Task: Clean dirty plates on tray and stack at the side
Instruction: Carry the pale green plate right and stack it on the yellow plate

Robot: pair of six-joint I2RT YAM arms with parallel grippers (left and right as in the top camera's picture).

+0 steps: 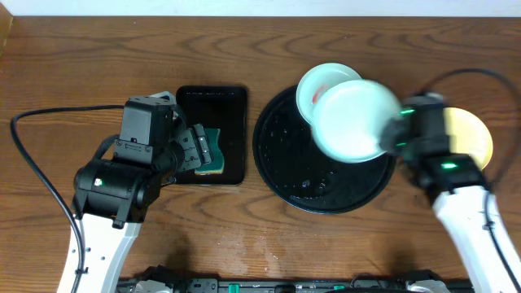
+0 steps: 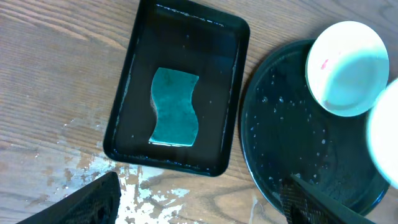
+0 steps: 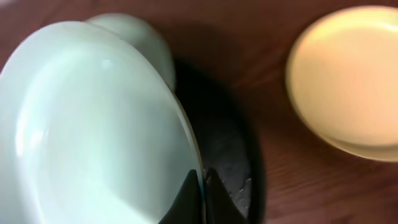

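One plate in hand: right gripper (image 3: pixel 202 194) clenched on the rim of a mint-green plate (image 3: pixel 93 124), no smear visible, raised over the round black tray (image 1: pixel 281 159).
Just beyond it: second mint-green plate (image 1: pixel 312 81) on the tray, red smear (image 2: pixel 324 64) showing.
Right of it: yellow plate (image 3: pixel 348 81) on the table (image 1: pixel 81 49), probably finished.
Left gripper (image 1: pixel 199 148): spread, empty, above the green sponge (image 2: pixel 174 106) in its rectangular tray (image 2: pixel 186 31).
Remaining, likely: wipe the smeared plate, stack both.
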